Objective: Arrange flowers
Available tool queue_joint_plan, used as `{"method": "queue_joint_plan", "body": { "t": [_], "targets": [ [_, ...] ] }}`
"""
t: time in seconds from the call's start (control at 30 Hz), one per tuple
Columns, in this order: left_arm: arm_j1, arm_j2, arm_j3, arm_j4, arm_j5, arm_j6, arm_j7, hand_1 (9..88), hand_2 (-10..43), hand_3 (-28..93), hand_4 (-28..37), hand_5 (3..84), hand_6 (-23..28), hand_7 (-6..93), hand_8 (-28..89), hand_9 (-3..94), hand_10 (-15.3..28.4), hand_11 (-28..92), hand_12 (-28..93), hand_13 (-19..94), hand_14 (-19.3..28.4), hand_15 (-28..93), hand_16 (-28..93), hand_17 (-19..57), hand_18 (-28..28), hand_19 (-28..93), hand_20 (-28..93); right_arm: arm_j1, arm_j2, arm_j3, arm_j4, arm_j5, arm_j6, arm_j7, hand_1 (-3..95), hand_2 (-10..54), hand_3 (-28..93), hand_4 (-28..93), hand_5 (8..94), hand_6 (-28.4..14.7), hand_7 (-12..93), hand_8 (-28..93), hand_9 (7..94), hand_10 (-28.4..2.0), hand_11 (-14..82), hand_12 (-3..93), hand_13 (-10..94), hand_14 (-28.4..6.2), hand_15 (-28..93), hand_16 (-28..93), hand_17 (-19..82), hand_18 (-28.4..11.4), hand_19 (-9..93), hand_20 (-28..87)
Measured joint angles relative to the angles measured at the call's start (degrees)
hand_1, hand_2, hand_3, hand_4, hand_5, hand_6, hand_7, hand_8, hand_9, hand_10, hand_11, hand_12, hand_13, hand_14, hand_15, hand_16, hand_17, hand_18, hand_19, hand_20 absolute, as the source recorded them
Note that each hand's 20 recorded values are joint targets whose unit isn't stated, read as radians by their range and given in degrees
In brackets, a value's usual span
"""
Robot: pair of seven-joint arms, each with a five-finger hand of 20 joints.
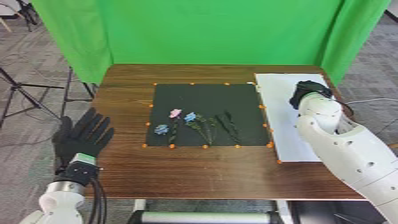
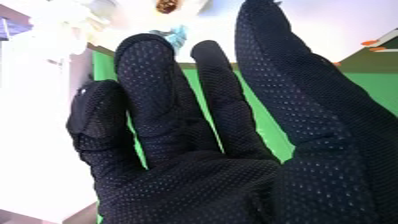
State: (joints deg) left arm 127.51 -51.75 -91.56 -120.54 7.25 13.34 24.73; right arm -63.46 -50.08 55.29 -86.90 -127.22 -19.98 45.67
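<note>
My right hand [image 1: 308,91] is over the upper part of the white board [image 1: 289,125]. In the right wrist view the right hand [image 2: 191,182] has relaxed fingers, with no thing visible in its grasp. Beyond its fingertips are a pale blue thing [image 2: 176,36] and a small brown thing [image 2: 167,5], perhaps flower parts. On the black mat [image 1: 191,95] lie a pink flower [image 1: 175,113], a blue flower [image 1: 190,116] with a leafy green stem, another blue flower [image 1: 162,129] at lower left, and dark green leaves [image 1: 230,126]. My left hand [image 1: 82,139] is open, left of the mat.
Orange markers line the edges of the mat and board. The brown table [image 1: 204,175] extends in front of them, and a green curtain [image 1: 204,32] hangs behind. A black stand [image 1: 18,90] is off the table's left side.
</note>
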Motion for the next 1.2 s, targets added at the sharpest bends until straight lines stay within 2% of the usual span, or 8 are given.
{"method": "queue_joint_plan", "body": {
  "t": [0.2, 0.37, 0.57, 0.67, 0.77, 0.83, 1.13, 1.2],
  "targets": [
    [0.2, 0.00, -0.05, 0.00, -0.05, 0.03, 0.19, 25.7, 9.9, 70, -28.3, 33.2, 7.0, 17.5, -11, 26.3, 13.3, 21, 11, 19, 13.3, 33, -7, -6.5, 12.3, 31, 9, 0.3, 0.1, 0.0, 0.8, 0.9, -1.8, 0.9, 47.8, -9.5, 80, -28, 48.4, -6.5, 12, -11, 43.6, -17.8, 9.0, 11.1, 62, -13.5, 69, 26, 39, -23.5, 92, 34],
    [0.3, -0.04, -0.06, 0.00, -0.13, 0.03, 0.40, 25.8, 10.0, 70, -28.3, 33.3, 7.0, 17.6, -11, 26.4, 13.2, 21, 11, 19, 13.3, 33, -7, -6.5, 12.3, 31, 9, 0.5, 0.0, 0.1, 1.9, 2.1, -5.2, 1.7, 52.1, -9.5, 76, -28, 49.8, -6.7, 12, -10, 47.1, -20.4, 8.5, 10.9, 64, -9.2, 59, 31, 39, -23.3, 92, 33],
    [0.4, -0.04, -0.02, -0.02, -0.17, 0.03, 0.66, 25.8, 10.0, 70, -28.3, 33.3, 7.1, 17.6, -11, 26.4, 13.2, 21, 11, 19, 13.4, 33, -7, -6.5, 12.3, 31, 9, 0.7, -0.1, 0.1, 2.0, 1.8, -5.1, 1.7, 59.7, -9.5, 71, -28, 55.4, -4.4, 15, -11, 62.0, -15.1, 16.1, 15.8, 67, -6.3, 54, 38, 40, -22.6, 93, 35],
    [0.4, -0.03, 0.05, -0.02, -0.22, 0.03, 0.73, 25.8, 10.0, 70, -28.3, 33.3, 7.0, 17.5, -11, 26.4, 13.2, 21, 11, 19, 13.4, 33, -7, -6.5, 12.3, 31, 9, 0.5, -0.1, 0.0, 2.2, 0.8, -3.9, 1.3, 60.9, -9.5, 71, -28, 57.9, -3.6, 16, -12, 66.4, -14.2, 18.4, 17.4, 67, -6.0, 54, 39, 40, -22.4, 93, 36],
    [0.4, -0.02, 0.06, -0.02, -0.24, 0.03, 0.72, 25.8, 10.1, 70, -28.3, 33.3, 7.0, 17.6, -11, 26.4, 13.2, 21, 11, 19, 13.4, 33, -7, -6.5, 12.3, 31, 9, 0.2, -0.1, 0.0, 2.4, 0.0, -2.6, 1.0, 61.6, -9.5, 71, -28, 61.0, -2.8, 18, -10, 72.1, -11.8, 11.6, 27.6, 68, -5.9, 53, 40, 40, -22.1, 91, 36],
    [0.4, -0.05, 0.06, -0.01, -0.24, 0.03, 0.69, 25.8, 10.1, 70, -28.3, 33.3, 7.0, 17.6, -11, 26.4, 13.2, 21, 11, 19, 13.4, 33, -7, -6.5, 12.3, 31, 9, 0.0, -0.1, 0.0, 2.4, -0.2, -2.2, 0.9, 61.8, -9.5, 70, -28, 66.3, -2.5, 23, -1, 77.7, -9.7, 8.3, 34.4, 69, -6.0, 52, 40, 39, -21.8, 89, 37],
    [0.4, -0.55, 0.05, 0.01, -0.12, 0.02, 0.50, 25.7, 10.1, 70, -28.3, 33.3, 7.0, 17.7, -11, 26.4, 13.2, 21, 11, 19, 13.5, 33, -7, -6.5, 12.3, 31, 9, -2.8, 0.4, -0.1, 1.1, -3.9, 3.7, -1.3, 60.6, -5.8, 69, -28, 72.1, -1.3, 27, 2, 82.4, -9.1, 7.5, 35.8, 71, -7.3, 53, 39, 39, -21.8, 88, 37],
    [0.4, -0.60, 0.03, 0.01, -0.11, 0.02, 0.48, 25.7, 10.1, 70, -28.3, 33.3, 6.9, 17.7, -11, 26.4, 13.2, 21, 11, 19, 13.6, 33, -7, -6.5, 12.3, 31, 9, -3.5, 0.5, -0.2, 0.9, -4.9, 5.4, -1.8, 59.5, -2.2, 67, -28, 71.9, -0.8, 26, 1, 80.6, -9.3, 9.5, 32.1, 72, -8.5, 55, 34, 39, -21.8, 88, 37]
  ]
}}
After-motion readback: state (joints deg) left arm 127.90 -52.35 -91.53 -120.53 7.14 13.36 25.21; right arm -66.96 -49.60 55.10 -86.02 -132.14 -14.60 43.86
